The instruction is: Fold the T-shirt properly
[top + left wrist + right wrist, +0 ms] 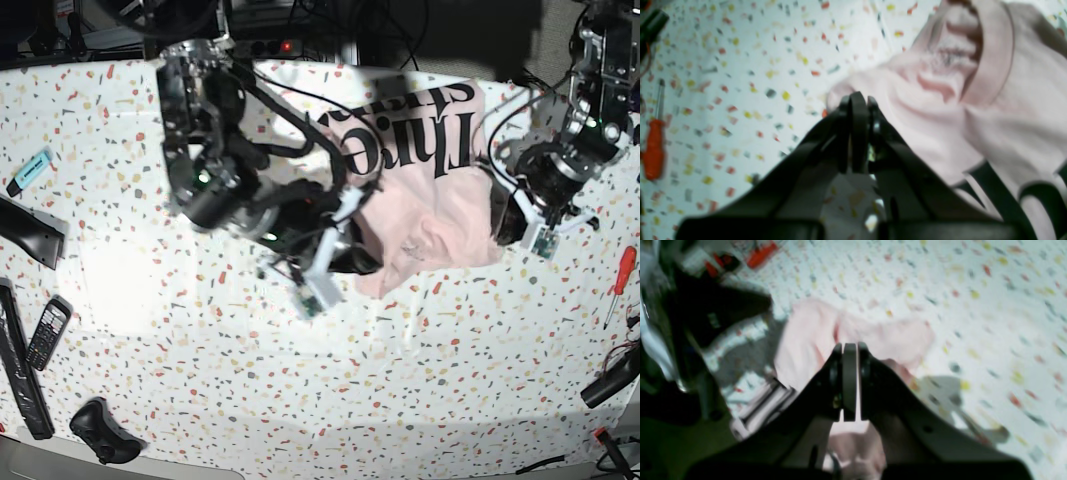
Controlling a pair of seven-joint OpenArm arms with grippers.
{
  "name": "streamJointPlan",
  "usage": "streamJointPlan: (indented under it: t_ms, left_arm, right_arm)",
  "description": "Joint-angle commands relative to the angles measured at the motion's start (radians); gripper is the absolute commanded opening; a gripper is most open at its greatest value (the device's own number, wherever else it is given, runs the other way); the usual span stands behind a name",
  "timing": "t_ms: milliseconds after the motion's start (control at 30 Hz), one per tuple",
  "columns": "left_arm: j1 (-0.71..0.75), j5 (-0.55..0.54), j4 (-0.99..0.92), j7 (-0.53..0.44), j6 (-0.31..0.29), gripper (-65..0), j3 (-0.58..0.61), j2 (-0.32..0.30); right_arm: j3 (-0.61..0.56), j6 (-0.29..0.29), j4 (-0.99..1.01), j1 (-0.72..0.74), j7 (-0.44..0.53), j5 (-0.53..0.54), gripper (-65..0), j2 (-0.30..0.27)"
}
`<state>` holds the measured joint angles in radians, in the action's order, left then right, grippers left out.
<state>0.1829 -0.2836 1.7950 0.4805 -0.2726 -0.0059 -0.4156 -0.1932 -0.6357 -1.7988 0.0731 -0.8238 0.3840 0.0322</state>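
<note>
The right claw (850, 350) is pressed fully together with nothing between its tips, above one crumpled pink T-shirt (870, 336) on the speckled table (990, 306). In the overhead view the shirt (430, 215) lies between the two claws, lettering up. The left claw (858, 100) is likewise clamped together, empty, just beside the shirt's (1007, 116) edge. One orange screwdriver (655, 146) lies well apart.

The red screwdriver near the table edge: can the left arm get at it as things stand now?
Probably yes. The red screwdriver lies alone on the speckled table, on the same side as the left gripper, with nothing between them. But the gripper is shut beside the T-shirt and must open first.
</note>
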Motion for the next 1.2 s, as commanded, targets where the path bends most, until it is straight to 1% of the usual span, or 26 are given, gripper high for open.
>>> streamJointPlan:
  t_ms: [0, 100, 200, 233, 267, 300, 367, 433, 533, 567, 733, 900, 967, 1067, 1167]
  left_arm:
    - [0.001, -0.004, 0.017, -0.031, 0.003, -65.0, -0.006, -0.011]
    - [0.020, 0.023, 0.007, -0.030, 0.004, -65.0, -0.006, -0.011]
    - [0.019, 0.021, -0.051, -0.031, 0.004, -65.0, -0.006, -0.011]
    - [0.019, 0.021, -0.077, -0.030, 0.004, -65.0, -0.006, -0.008]
    - [0.019, 0.021, -0.107, -0.029, 0.004, -65.0, -0.006, -0.003]
    - [0.019, 0.021, -0.138, -0.030, 0.003, -65.0, -0.006, 0.004]
    - [0.019, 0.021, -0.195, -0.033, 0.002, -65.0, -0.006, 0.025]
    - [0.019, 0.021, -0.238, -0.033, -0.021, -65.0, -0.006, 0.048]
    - [0.019, 0.022, -0.269, -0.033, -0.034, -65.0, -0.006, 0.071]
    - [0.019, 0.022, -0.271, -0.033, -0.035, -65.0, -0.006, 0.072]
    - [0.019, 0.052, -0.271, -0.031, -0.034, -65.0, -0.006, 0.071]
    - [0.019, 0.052, -0.269, -0.031, -0.034, -65.0, -0.006, 0.069]
    - [0.019, 0.052, -0.263, -0.032, -0.034, -65.0, -0.007, 0.063]
    - [0.019, 0.051, -0.243, -0.031, -0.033, -65.0, -0.008, 0.048]
    - [0.019, 0.047, -0.204, 0.006, -0.033, -65.0, -0.034, 0.044]
  right_arm:
    - [-0.016, 0.000, 0.022, 0.034, 0.017, -0.003, -65.0, 0.010]
    - [-0.074, 0.000, 0.158, 0.092, 0.034, -0.082, -65.0, 0.029]
    - [-0.102, 0.003, 0.283, 0.140, 0.095, -0.158, -65.0, 0.039]
    - [-0.101, 0.020, 0.317, 0.156, 0.127, -0.191, -65.0, 0.042]
    - [-0.100, 0.049, 0.352, 0.173, 0.156, -0.221, -65.0, 0.042]
    - [-0.100, 0.070, 0.387, 0.192, 0.170, -0.241, -65.0, 0.042]
    - [-0.100, 0.072, 0.467, 0.232, 0.163, -0.262, -65.0, 0.042]
    - [-0.100, 0.073, 0.554, 0.267, 0.168, -0.303, -65.0, 0.042]
    - [-0.093, 0.138, 0.659, 0.307, 0.212, -0.378, -65.0, 0.031]
    - [-0.085, 0.149, 0.676, 0.315, 0.221, -0.390, -65.0, 0.027]
    - [-0.018, 0.150, 0.681, 0.341, 0.225, -0.415, -65.0, 0.005]
    - [0.074, 0.150, 0.651, 0.356, 0.199, -0.397, -65.0, -0.029]
    - [0.105, 0.148, 0.605, 0.356, 0.155, -0.364, -65.0, -0.048]
    - [0.142, 0.146, 0.504, 0.345, 0.058, -0.318, -65.0, -0.080]
    - [0.171, 0.146, 0.362, 0.292, -0.017, -0.262, -65.0, -0.123]
